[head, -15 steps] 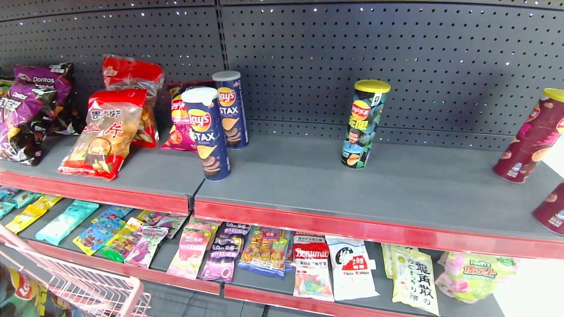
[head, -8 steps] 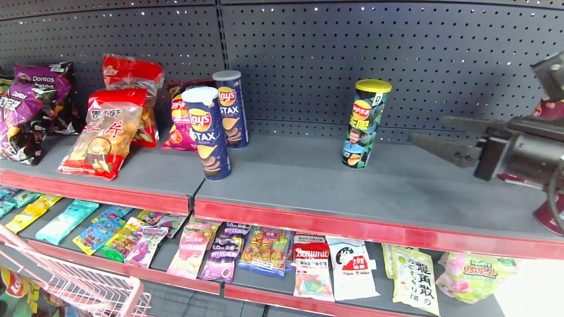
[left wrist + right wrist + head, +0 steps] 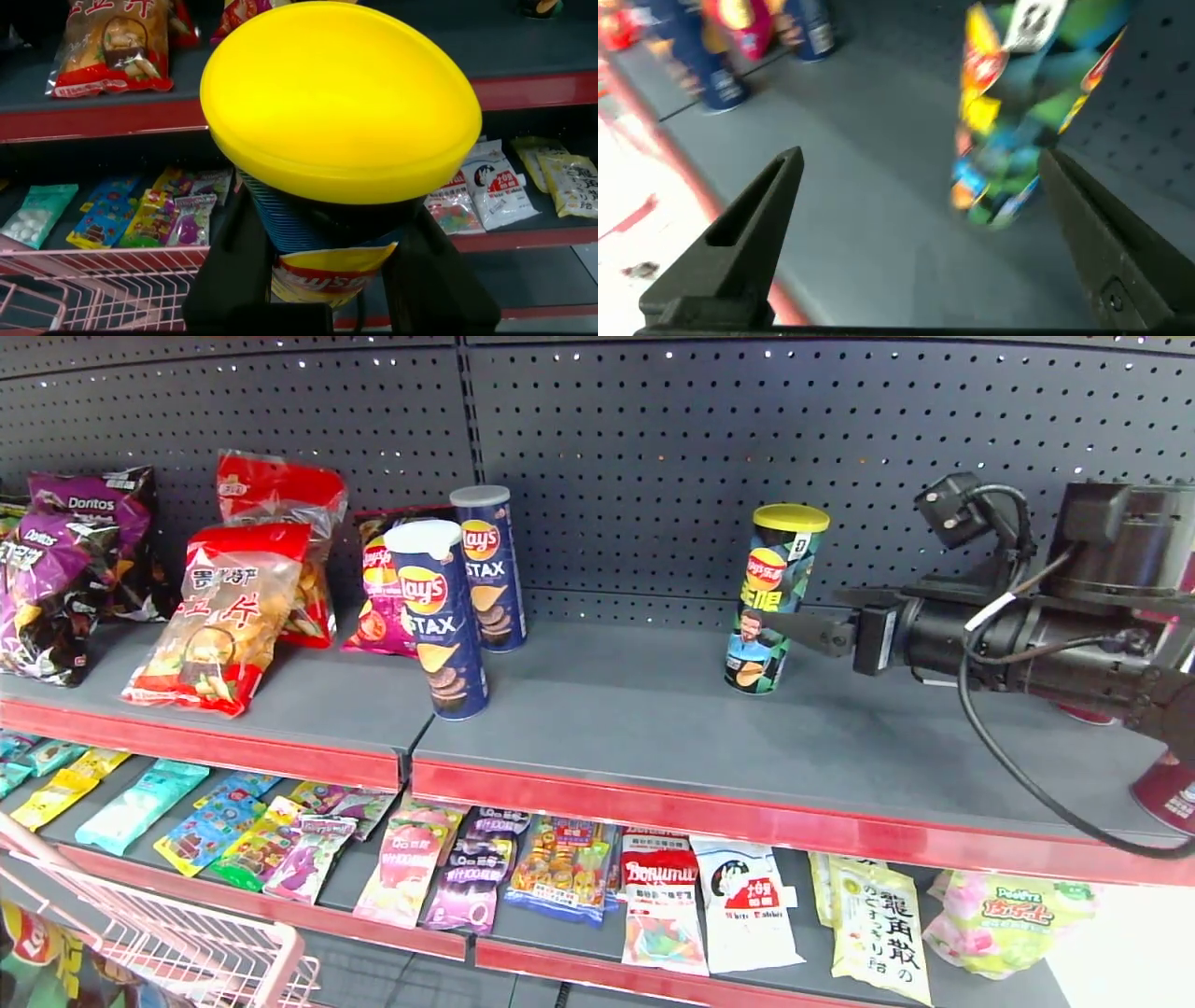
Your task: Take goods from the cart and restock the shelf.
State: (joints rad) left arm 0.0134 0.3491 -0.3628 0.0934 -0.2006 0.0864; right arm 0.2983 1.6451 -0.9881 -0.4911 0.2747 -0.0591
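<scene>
Nearest me is the pink cart (image 3: 187,943), off the lower left corner of the shelving. My left end effector (image 3: 336,280) is clamped on a chip can (image 3: 341,103), one finger on each side of its body and its yellow lid facing the wrist camera. Past that, the lower shelf (image 3: 347,882) is packed with flat sweet bags. On the upper shelf (image 3: 635,719), bare deck runs behind the red front edge (image 3: 747,821) from the two blue cans (image 3: 439,616) to the green can (image 3: 773,597). The green can stands upright near the pegboard back. My right arm lies level over the shelf from its right end. The right end effector (image 3: 812,616) is spread wide at the green can's mid-height, one tip just beside it; I cannot tell whether it touches.
</scene>
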